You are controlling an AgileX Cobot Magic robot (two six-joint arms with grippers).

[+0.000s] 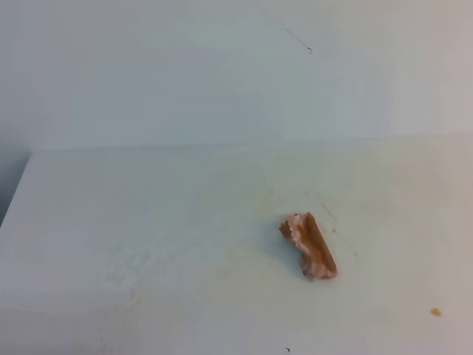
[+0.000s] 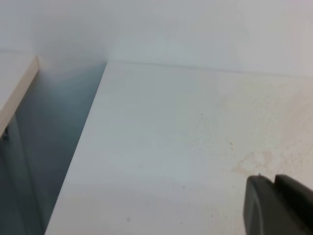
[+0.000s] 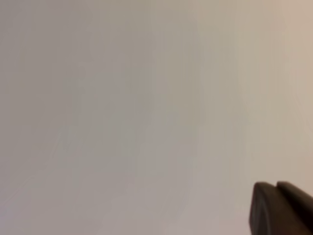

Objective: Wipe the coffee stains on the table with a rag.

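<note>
Rag lying alone on the table

Rag (image 1: 310, 247) is being shown right of centre in the high view, resting on the table (image 1: 148, 237), with a coffee dot (image 1: 436, 312) at lower right. Neither gripper is being seen near it. Left gripper (image 2: 279, 208) and right gripper (image 3: 281, 210) are being cropped at lower right; openness cannot be told.

Left gripper (image 2: 279, 205), right gripper (image 3: 281, 208): corner slivers only.
</note>
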